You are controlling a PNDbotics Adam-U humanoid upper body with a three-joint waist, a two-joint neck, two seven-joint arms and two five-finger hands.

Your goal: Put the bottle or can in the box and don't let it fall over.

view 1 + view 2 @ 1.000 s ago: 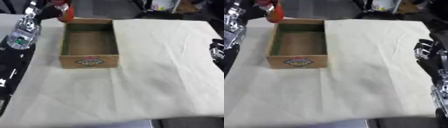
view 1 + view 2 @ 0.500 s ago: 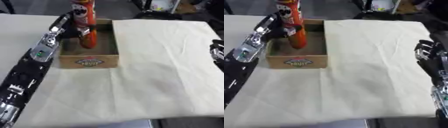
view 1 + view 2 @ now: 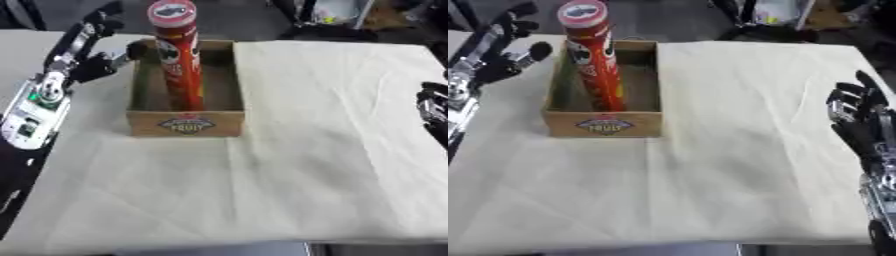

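Observation:
A tall red can [image 3: 181,60] with a red and white lid stands upright inside the wooden box [image 3: 185,123], near its front wall. My left hand [image 3: 90,47] is just left of the box, open, with fingers spread and thumb toward the can, apart from it. Along the right edge my right hand [image 3: 856,112] rests open, fingers up.
A cream cloth [image 3: 332,150] covers the table, lightly creased. Dark clutter and chair legs [image 3: 324,17] stand past the far edge. The box has a printed label on its front wall [image 3: 185,124].
The left hand has let go of the can and drawn back to the left of the box. The can now stands alone in the box. The right hand stayed put.

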